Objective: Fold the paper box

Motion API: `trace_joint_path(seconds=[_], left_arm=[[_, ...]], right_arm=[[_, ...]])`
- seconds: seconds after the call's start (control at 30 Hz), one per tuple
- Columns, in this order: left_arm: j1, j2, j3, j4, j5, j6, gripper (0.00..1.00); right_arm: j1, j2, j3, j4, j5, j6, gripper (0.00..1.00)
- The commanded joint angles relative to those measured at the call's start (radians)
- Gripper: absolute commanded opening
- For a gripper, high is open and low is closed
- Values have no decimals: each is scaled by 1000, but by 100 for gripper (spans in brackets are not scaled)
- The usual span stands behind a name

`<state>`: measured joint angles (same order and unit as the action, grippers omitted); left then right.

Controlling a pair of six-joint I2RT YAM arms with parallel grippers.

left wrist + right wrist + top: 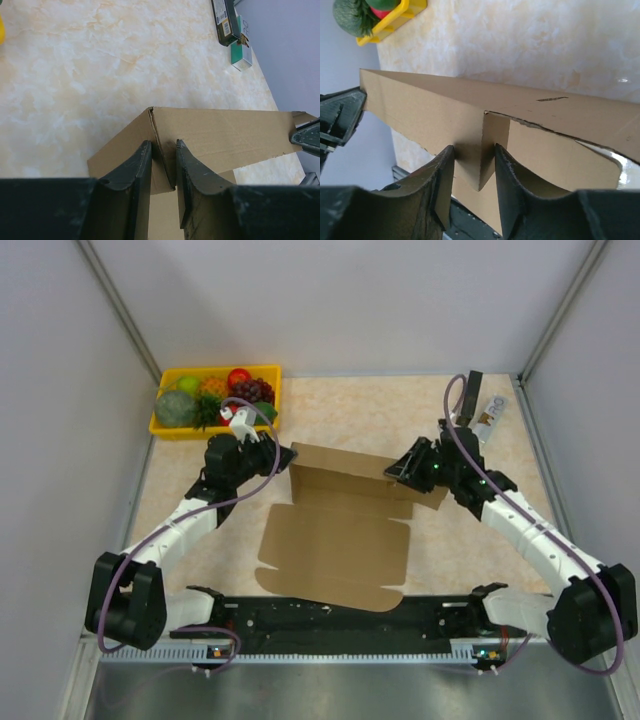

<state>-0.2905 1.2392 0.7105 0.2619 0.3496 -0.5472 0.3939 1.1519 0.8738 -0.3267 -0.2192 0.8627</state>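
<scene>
Open marbled tabletop (400, 410) lies beyond the paper box (335, 540); a yellow fruit tray (215, 400) fills the far left corner. The box sits mid-table, long axis left to right, rear wall upright, the rest flat toward the arm bases. The left tool (163, 146) pinches that wall's left corner, the right tool (474, 150) its right-end flap.

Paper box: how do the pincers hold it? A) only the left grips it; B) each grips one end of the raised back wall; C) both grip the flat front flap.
B: left pincer and right pincer each pinch one end of the upright wall of the paper box.
</scene>
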Motion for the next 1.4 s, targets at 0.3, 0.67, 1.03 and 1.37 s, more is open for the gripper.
trace_joint_path(seconds=[0.3, 0.67, 1.03, 1.37], left_arm=[[-4, 26, -25, -108, 32, 30, 24], [-4, 26, -26, -113, 32, 33, 24], [-4, 34, -25, -110, 38, 30, 25], [-4, 0, -25, -105, 52, 24, 27]], right_arm=[[-98, -18, -134, 299, -218, 111, 0], [-136, 32, -217, 534, -368, 176, 0], [-161, -4, -154, 301, -353, 12, 56], [-289, -355, -157, -167, -264, -267, 79]])
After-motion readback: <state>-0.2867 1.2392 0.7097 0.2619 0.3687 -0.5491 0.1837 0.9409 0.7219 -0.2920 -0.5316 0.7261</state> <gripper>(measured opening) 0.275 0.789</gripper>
